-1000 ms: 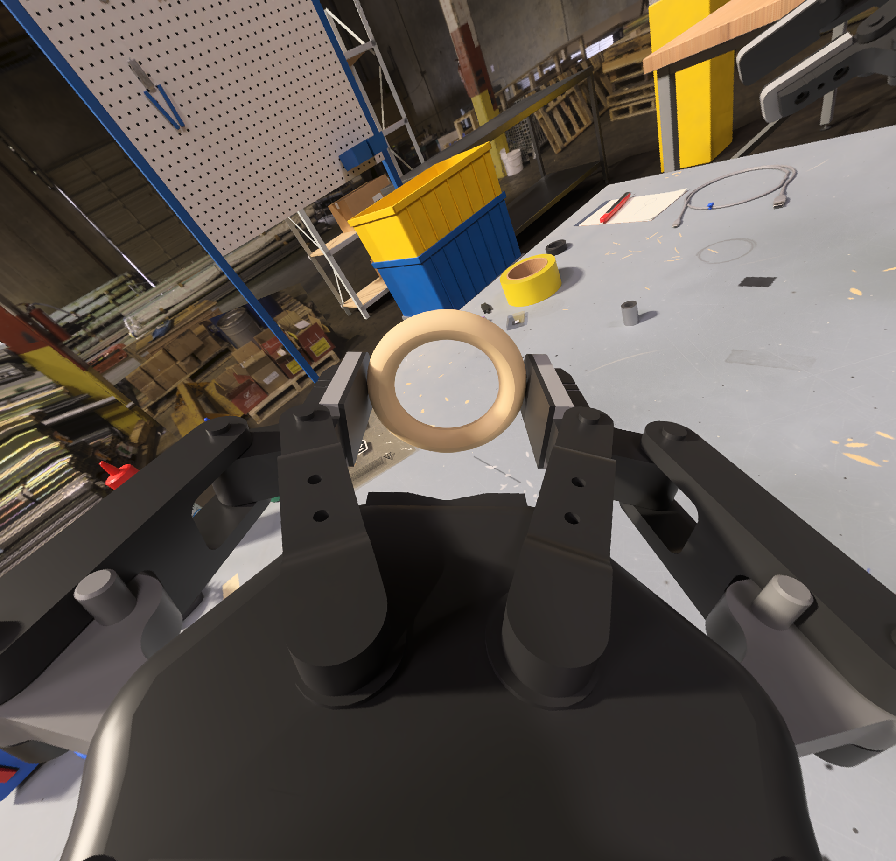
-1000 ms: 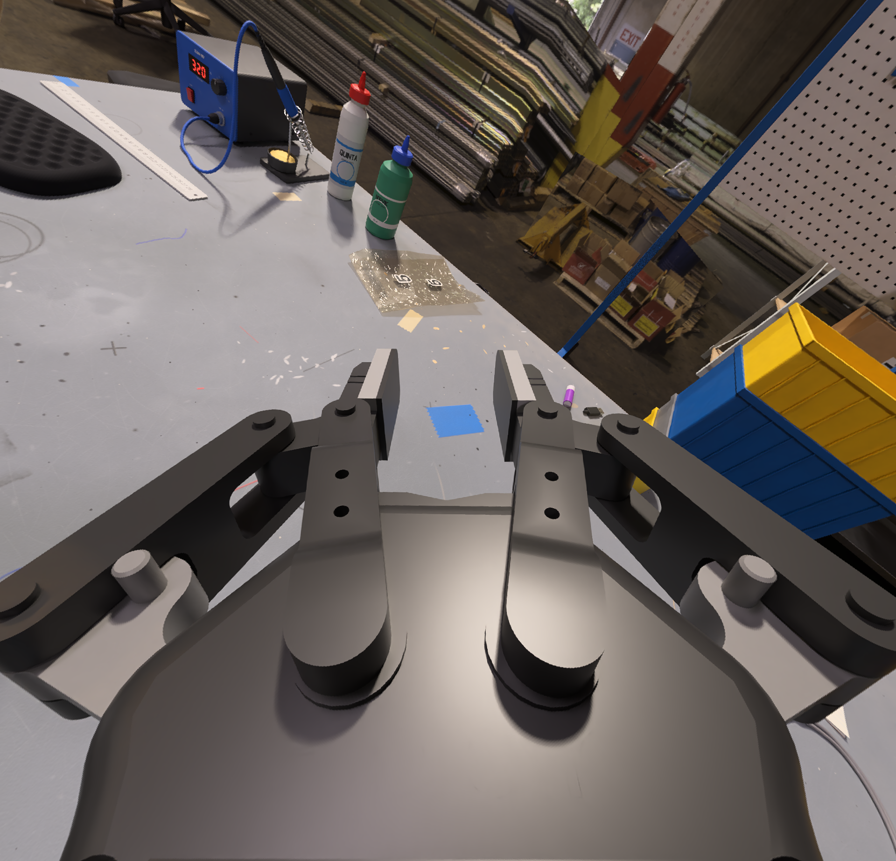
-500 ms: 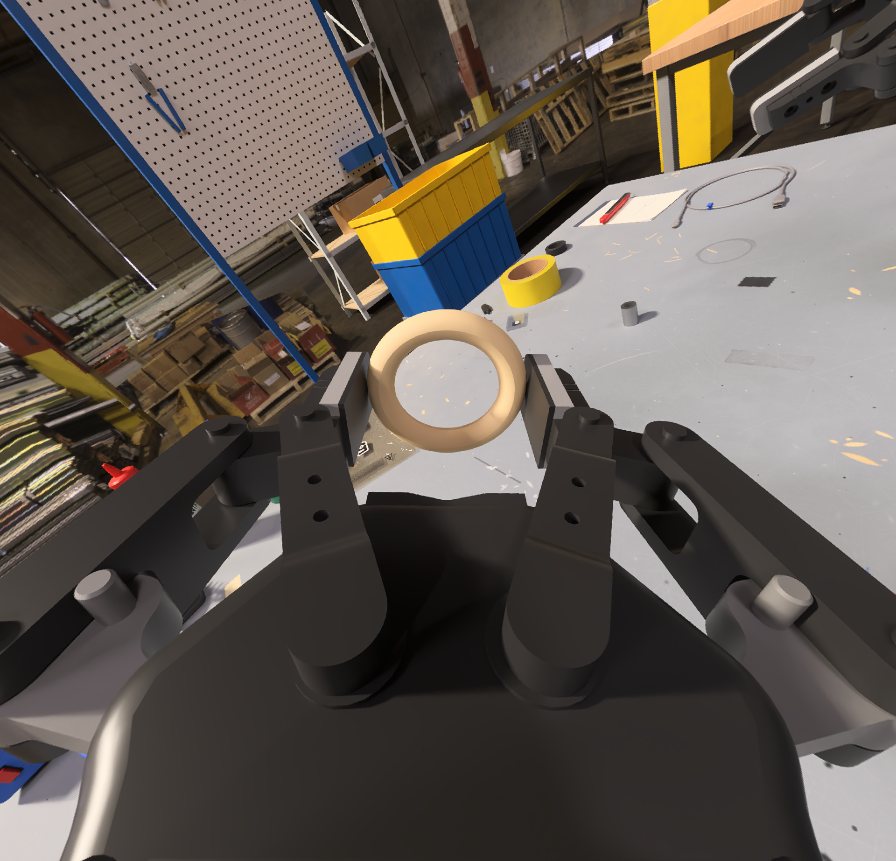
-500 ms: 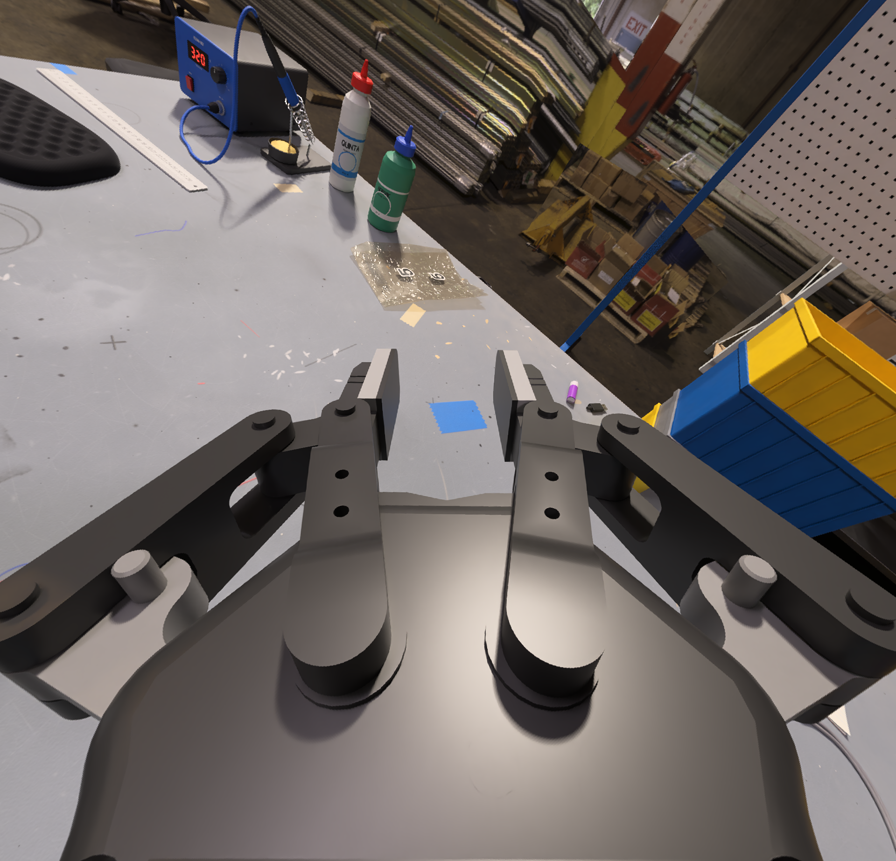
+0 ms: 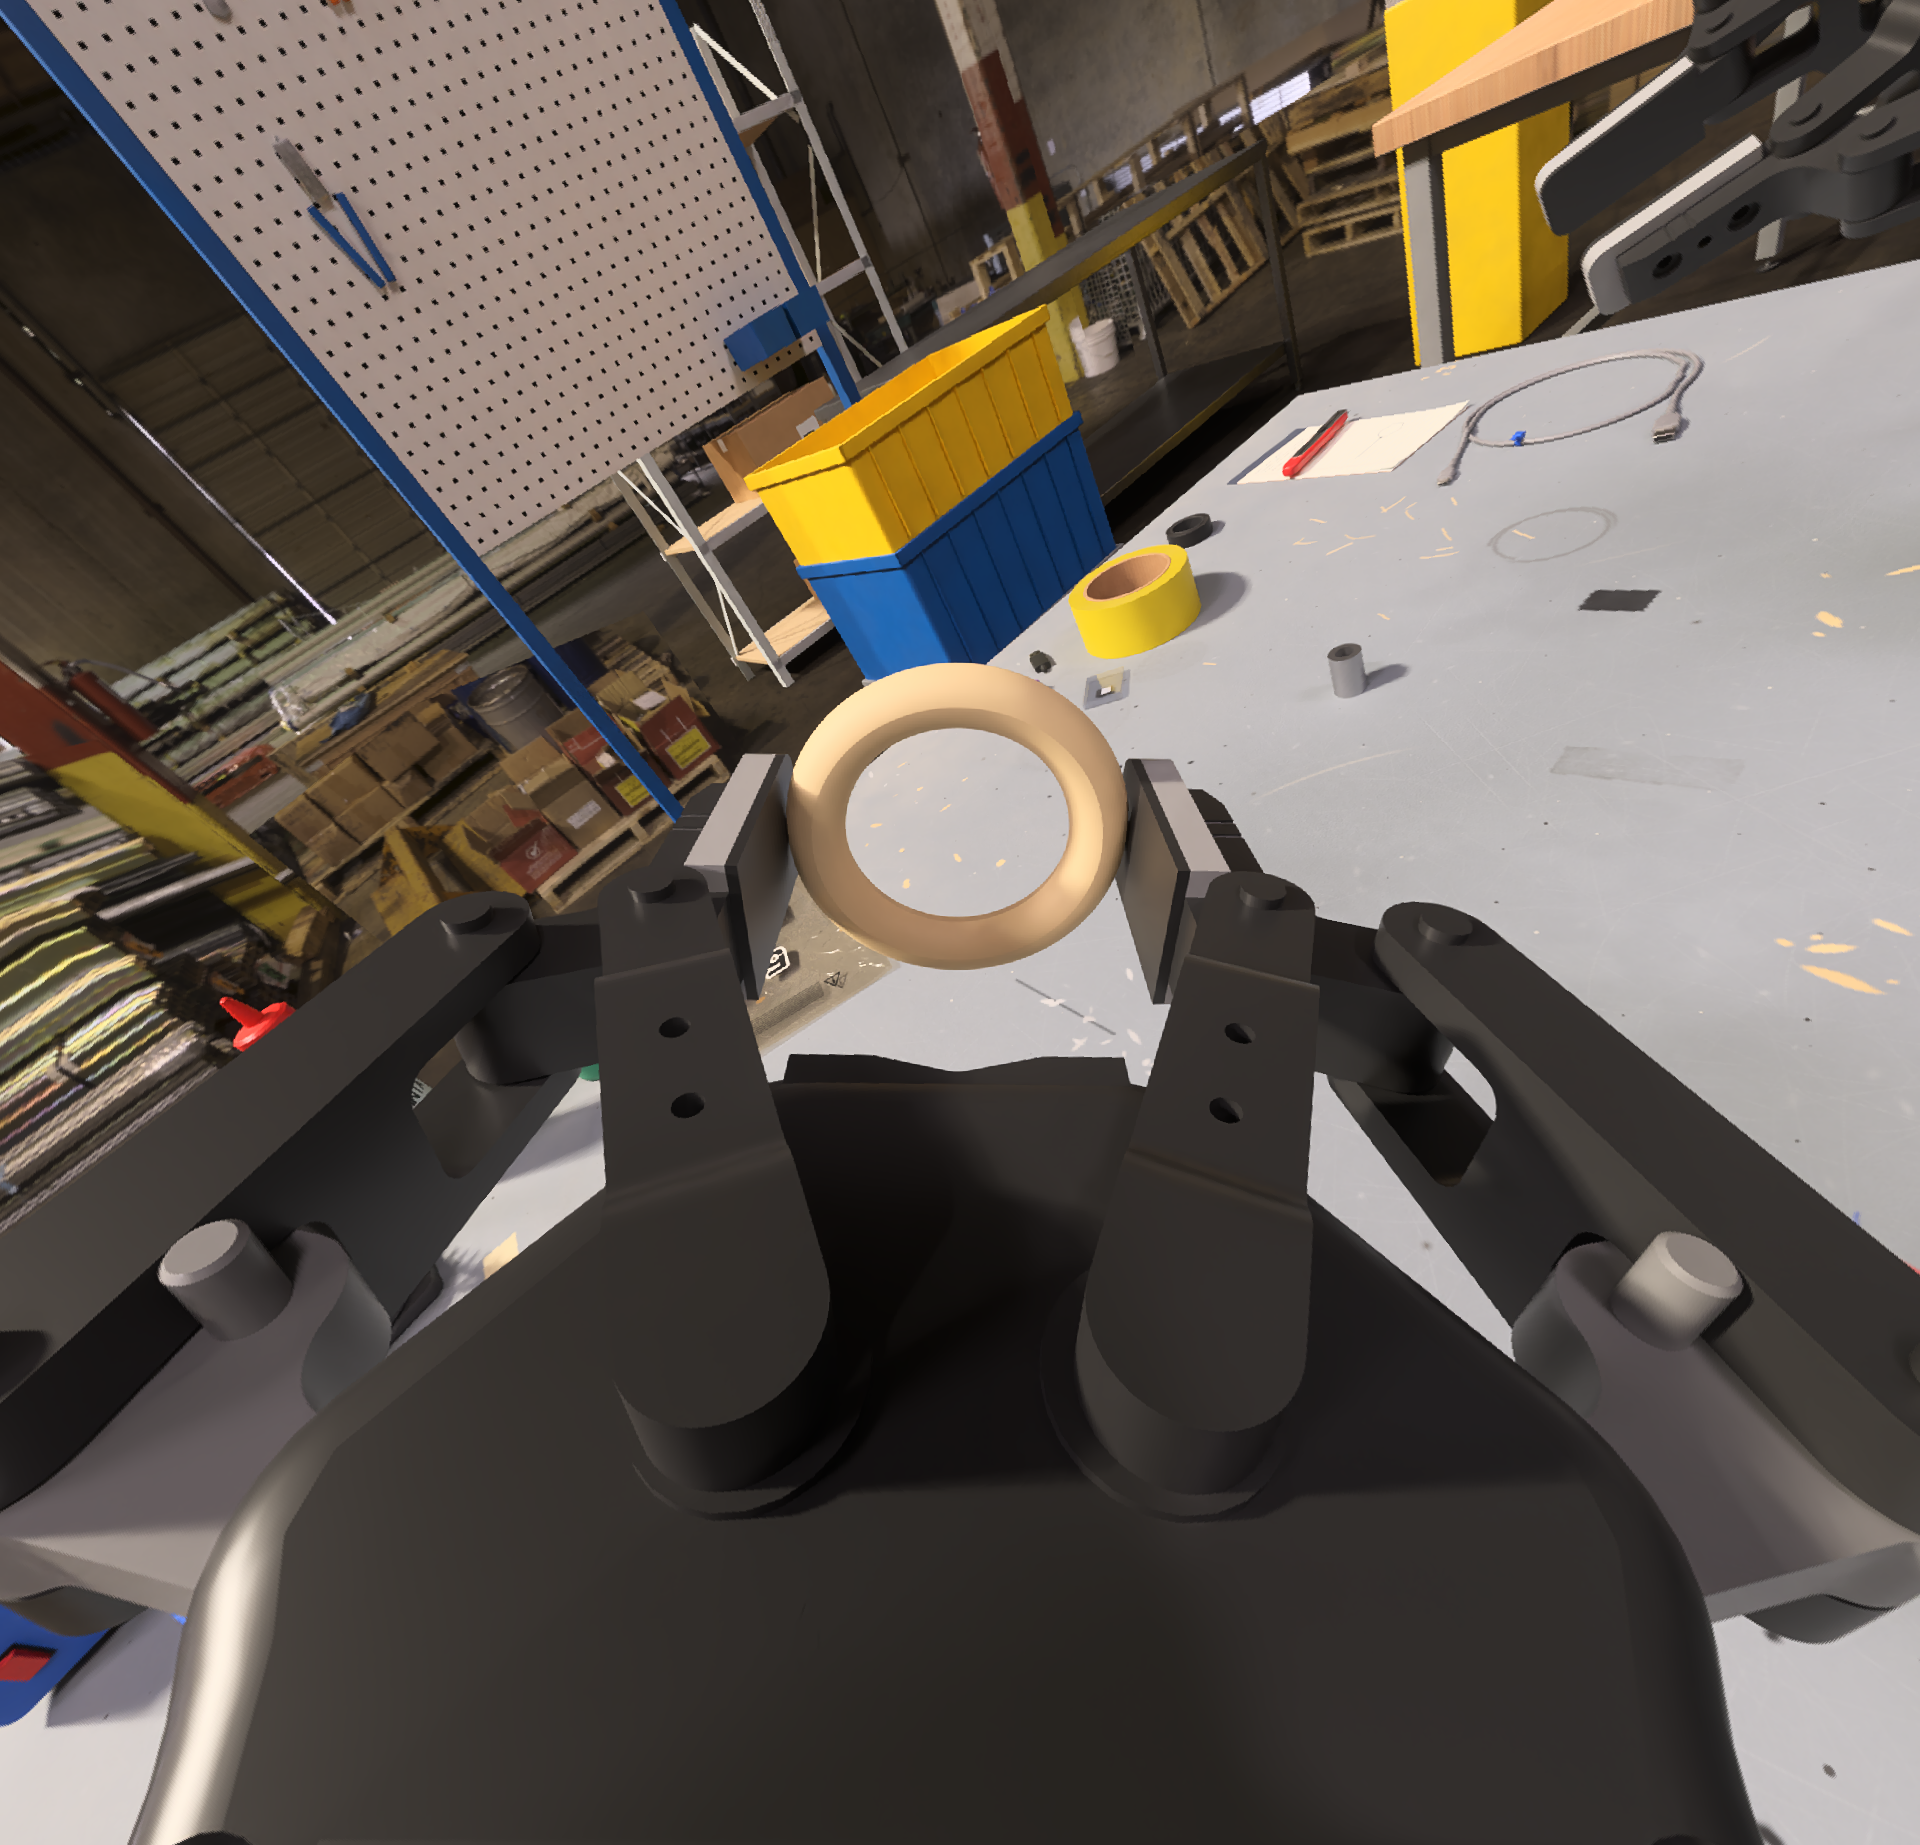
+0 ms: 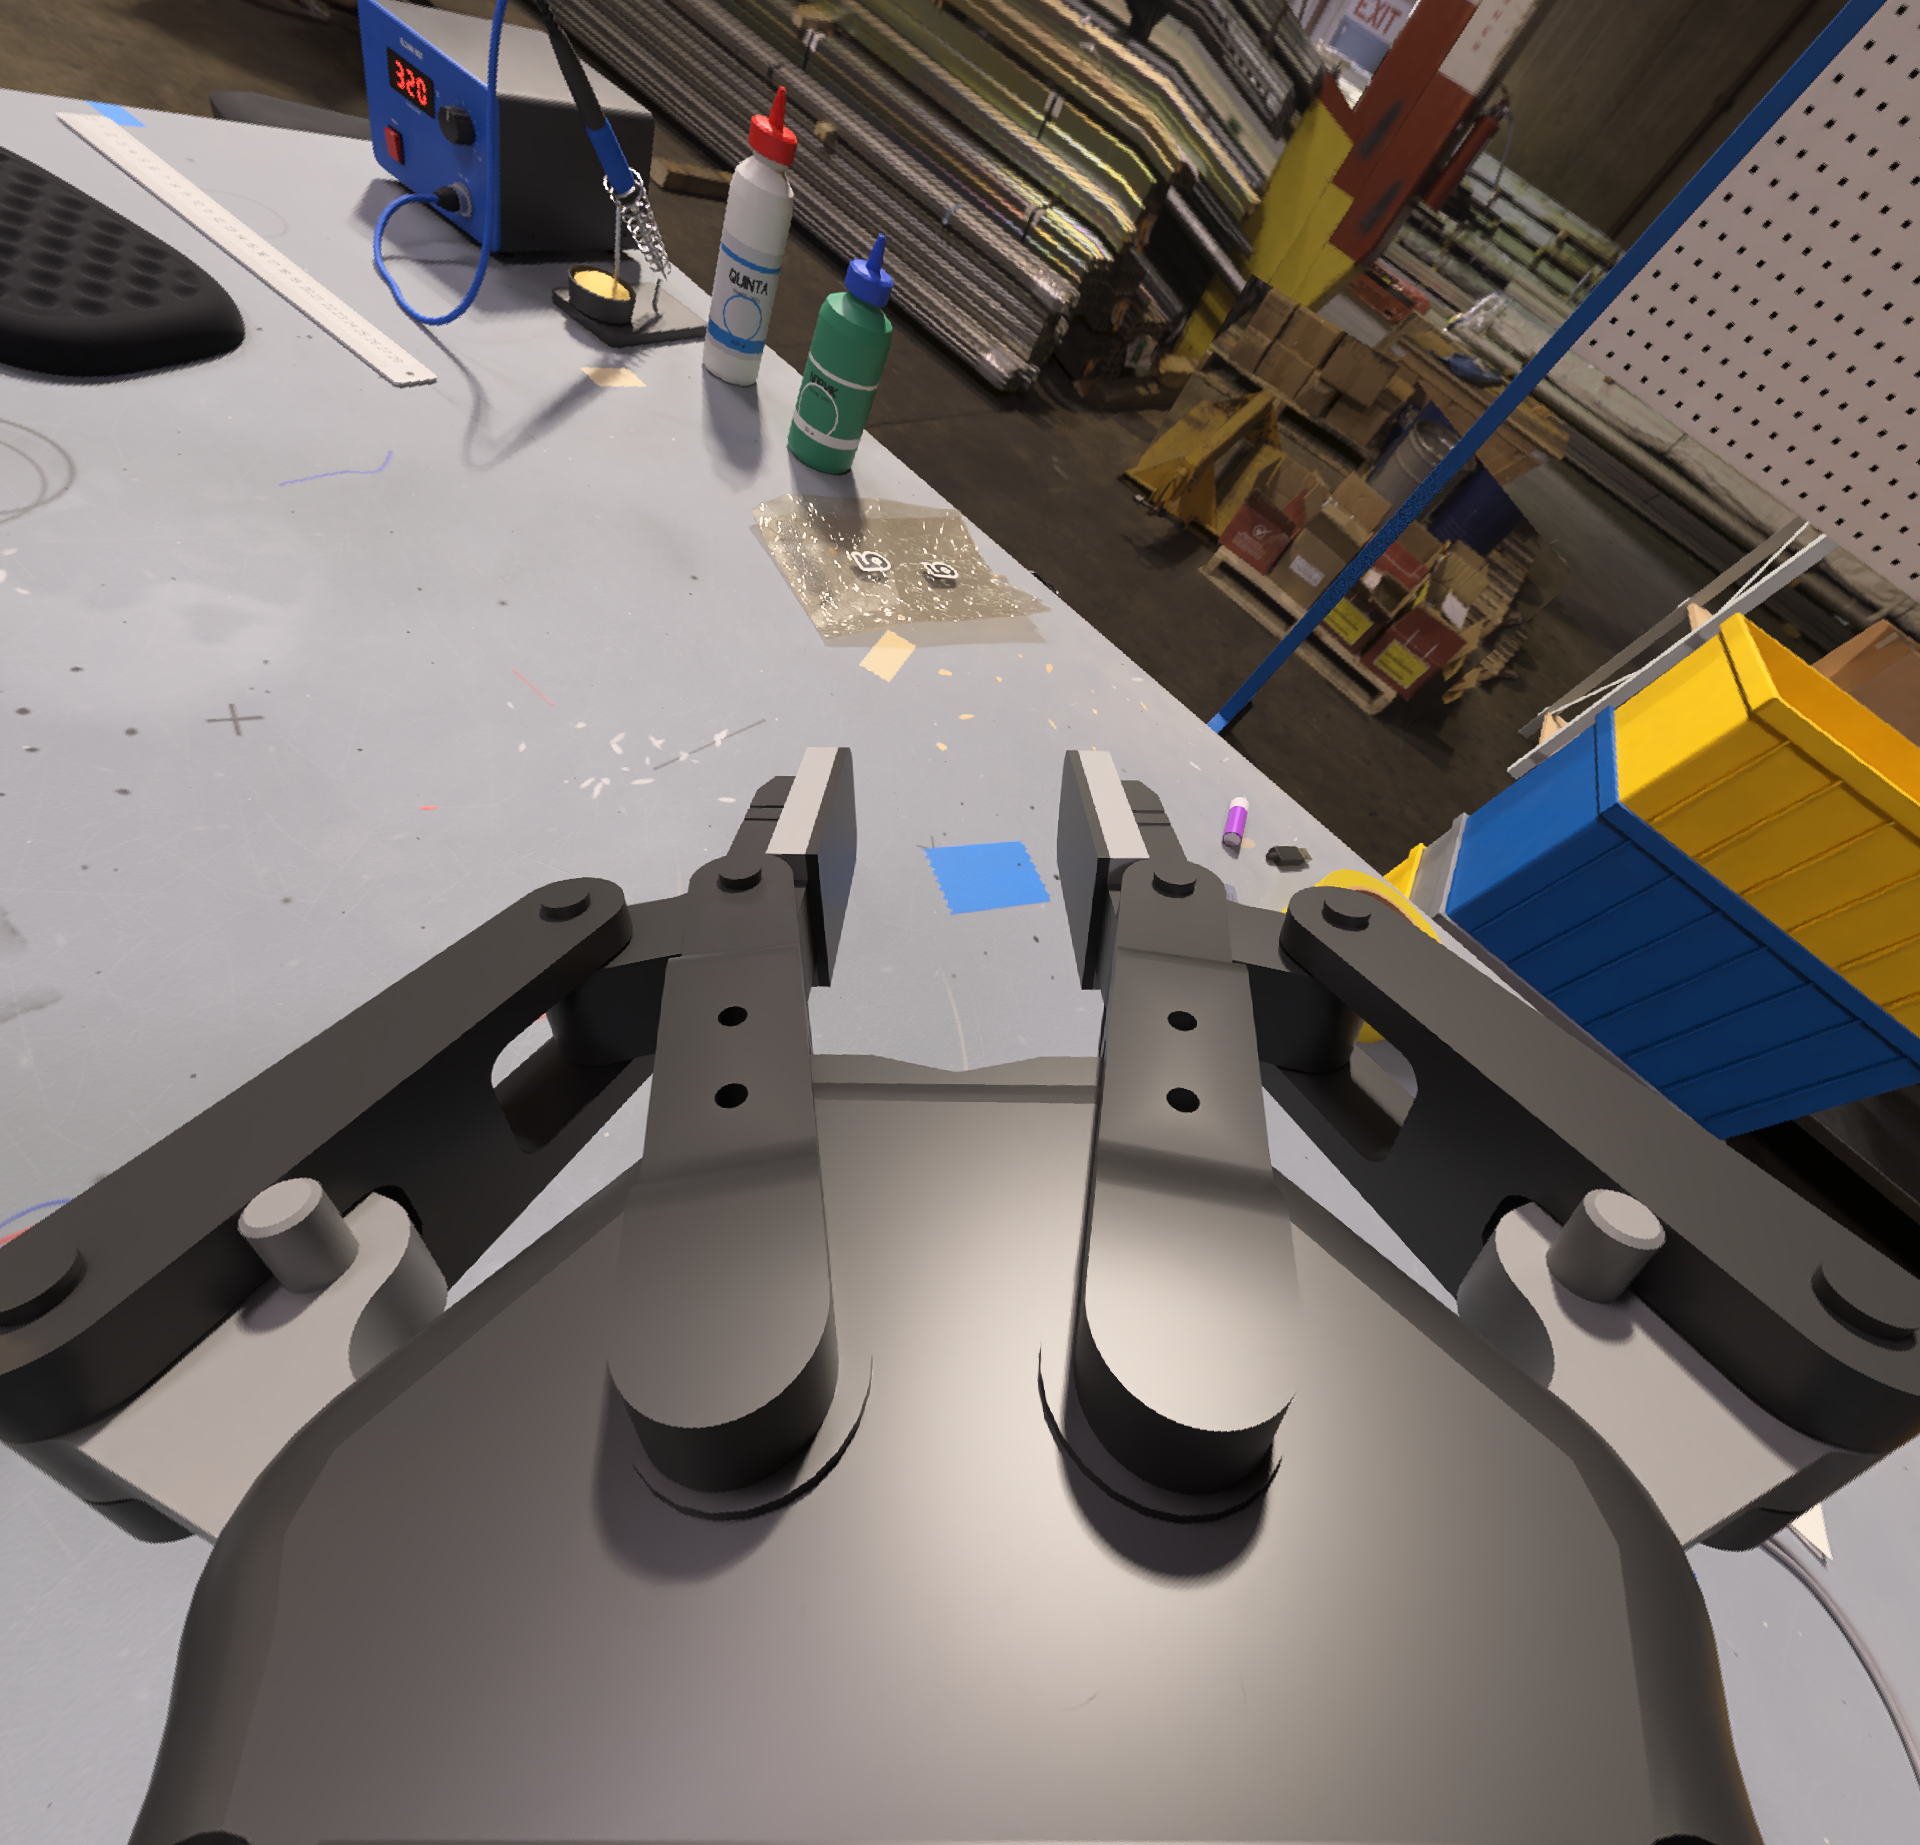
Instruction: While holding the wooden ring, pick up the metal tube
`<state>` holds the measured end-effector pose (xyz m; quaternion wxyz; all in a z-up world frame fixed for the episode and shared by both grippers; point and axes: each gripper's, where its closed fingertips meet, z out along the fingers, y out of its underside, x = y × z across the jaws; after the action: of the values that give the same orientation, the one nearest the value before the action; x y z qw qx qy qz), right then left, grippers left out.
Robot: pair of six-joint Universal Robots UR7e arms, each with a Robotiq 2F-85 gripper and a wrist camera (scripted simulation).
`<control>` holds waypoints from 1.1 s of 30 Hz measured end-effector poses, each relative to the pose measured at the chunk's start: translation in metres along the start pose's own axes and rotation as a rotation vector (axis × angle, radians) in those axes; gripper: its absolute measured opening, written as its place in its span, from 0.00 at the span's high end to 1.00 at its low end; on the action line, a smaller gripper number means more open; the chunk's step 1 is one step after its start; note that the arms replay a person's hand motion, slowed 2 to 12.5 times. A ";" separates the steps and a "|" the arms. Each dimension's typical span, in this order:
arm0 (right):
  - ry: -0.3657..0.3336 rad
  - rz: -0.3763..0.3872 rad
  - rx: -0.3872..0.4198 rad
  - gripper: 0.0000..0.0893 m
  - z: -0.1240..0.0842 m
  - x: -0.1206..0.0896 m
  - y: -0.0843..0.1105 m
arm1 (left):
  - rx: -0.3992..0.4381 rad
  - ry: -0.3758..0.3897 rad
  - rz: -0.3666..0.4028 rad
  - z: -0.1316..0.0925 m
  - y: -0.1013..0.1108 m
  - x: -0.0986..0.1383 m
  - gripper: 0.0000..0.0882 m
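The left gripper (image 5: 954,839) pinched the pale, smooth wooden ring (image 5: 956,815) — hole facing the camera; the short grey metal tube (image 5: 1345,670) stood upright. The right gripper (image 6: 958,839) hung parted — empty.

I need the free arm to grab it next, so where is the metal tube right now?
In the left wrist view, the metal tube stands upright on the grey table, right of the yellow tape roll and beyond the held wooden ring; the right wrist view does not show it.
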<state>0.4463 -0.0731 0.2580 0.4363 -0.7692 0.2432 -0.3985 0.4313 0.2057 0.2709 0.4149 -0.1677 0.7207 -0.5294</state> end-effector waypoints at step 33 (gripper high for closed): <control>0.002 0.061 -0.041 0.59 0.007 0.006 0.013 | 0.000 -0.008 0.004 -0.001 -0.001 -0.003 0.38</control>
<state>0.4550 -0.0810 0.2476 0.4321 -0.7699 0.2749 -0.3806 0.4320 0.2078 0.2727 0.4186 -0.1685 0.7196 -0.5278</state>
